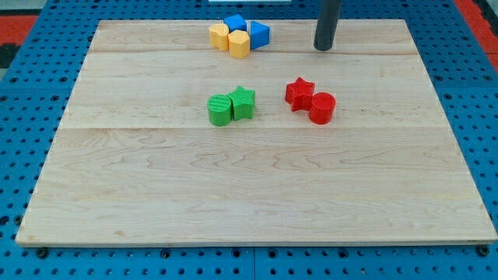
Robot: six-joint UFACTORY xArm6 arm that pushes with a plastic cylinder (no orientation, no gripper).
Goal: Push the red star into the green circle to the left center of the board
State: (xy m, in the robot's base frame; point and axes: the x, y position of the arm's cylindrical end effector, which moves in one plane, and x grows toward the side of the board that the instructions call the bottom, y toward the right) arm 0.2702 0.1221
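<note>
The red star (299,93) lies right of the board's middle, touching a red circle (321,107) at its lower right. The green circle (220,110) lies left of the middle, touching a green star (243,103) on its right. The red star is about a hand's width to the right of the green pair. My tip (323,47) is near the view's top, above and slightly right of the red star, touching no block.
A cluster sits at the top edge: two yellow blocks (219,36) (239,43) and two blue blocks (235,22) (259,34). The wooden board (257,194) lies on a blue pegboard surface.
</note>
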